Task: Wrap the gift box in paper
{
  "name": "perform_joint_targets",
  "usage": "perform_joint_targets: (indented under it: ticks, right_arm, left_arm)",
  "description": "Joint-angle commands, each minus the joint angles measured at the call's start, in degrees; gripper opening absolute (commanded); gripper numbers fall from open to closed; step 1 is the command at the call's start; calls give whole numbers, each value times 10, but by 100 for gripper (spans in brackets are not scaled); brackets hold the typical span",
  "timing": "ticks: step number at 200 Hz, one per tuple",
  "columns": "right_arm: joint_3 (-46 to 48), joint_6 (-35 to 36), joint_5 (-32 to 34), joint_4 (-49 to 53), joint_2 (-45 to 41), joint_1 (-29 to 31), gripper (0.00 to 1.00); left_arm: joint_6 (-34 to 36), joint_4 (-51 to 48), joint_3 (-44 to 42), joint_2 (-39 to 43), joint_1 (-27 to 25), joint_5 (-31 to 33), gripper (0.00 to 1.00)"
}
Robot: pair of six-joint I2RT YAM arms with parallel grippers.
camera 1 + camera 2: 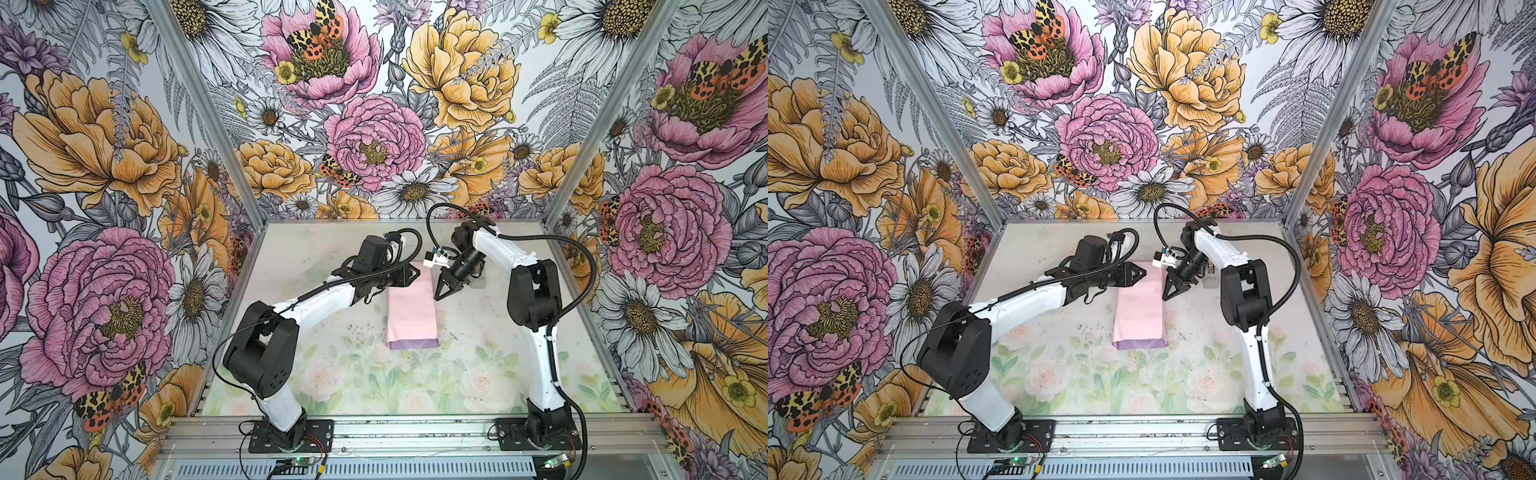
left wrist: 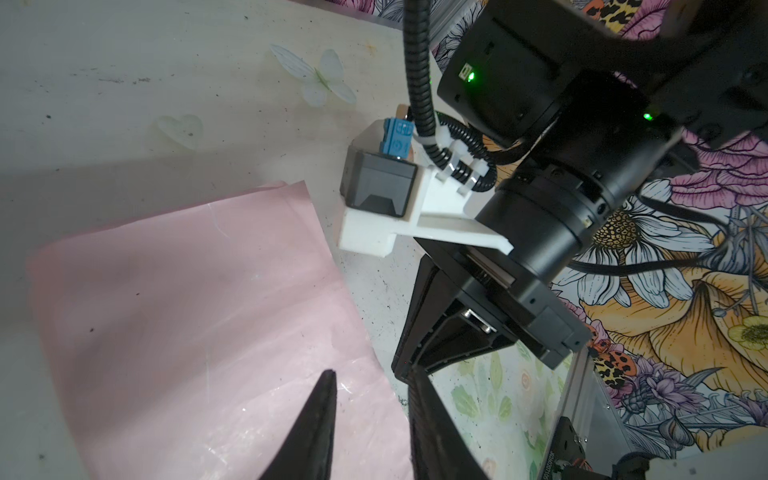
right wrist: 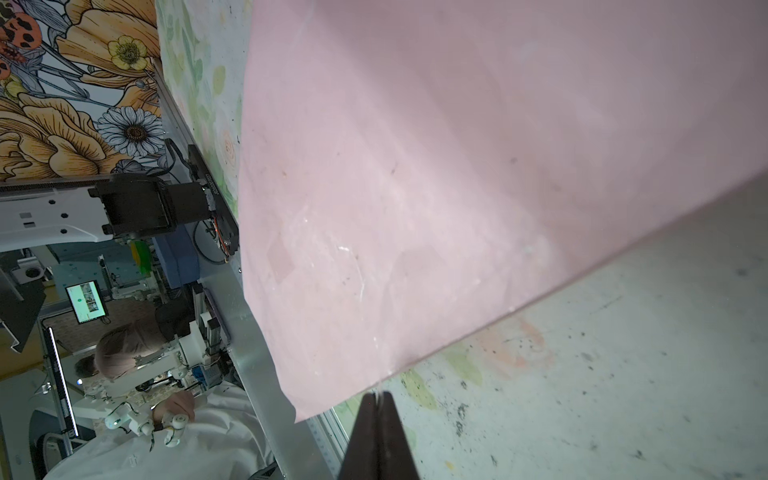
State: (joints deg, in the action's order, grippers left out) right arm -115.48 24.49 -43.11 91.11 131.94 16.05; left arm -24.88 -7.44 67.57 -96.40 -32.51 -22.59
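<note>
The paper [image 1: 411,316] [image 1: 1140,316] lies folded into a long strip mid-table, pale pink face up, with a lilac band along its near edge [image 1: 412,344]. The gift box does not show in any view. My left gripper [image 1: 415,272] [image 1: 1142,273] lies level over the strip's far end. In the left wrist view its fingers [image 2: 371,374] stand apart above the pink paper [image 2: 187,311], gripping nothing. My right gripper [image 1: 438,296] [image 1: 1166,296] points down beside the strip's right edge. Its tips [image 3: 377,395] are shut and sit just off the paper's corner [image 3: 457,166].
A small grey object [image 1: 1210,283] stands behind the right arm's wrist. The table mat [image 1: 374,374] is pale with a floral print and dark specks. Metal frame posts and flowered walls close in the back and both sides; a rail [image 1: 415,432] runs along the front.
</note>
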Motion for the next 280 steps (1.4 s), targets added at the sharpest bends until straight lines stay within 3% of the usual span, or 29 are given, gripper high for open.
perform_joint_targets:
  ticks: [1, 180, 280]
  right_arm:
    - [-24, -3, 2, 6, 7, -1, 0]
    - [-46, -9, 2, 13, 36, -10, 0]
    - [-46, -27, 1, 2, 40, -18, 0]
  left_arm:
    - [9, 14, 12, -7, -4, -8, 30]
    - [-7, 65, 17, -55, -26, -36, 19]
    - [-5, 71, 26, -72, -34, -34, 19]
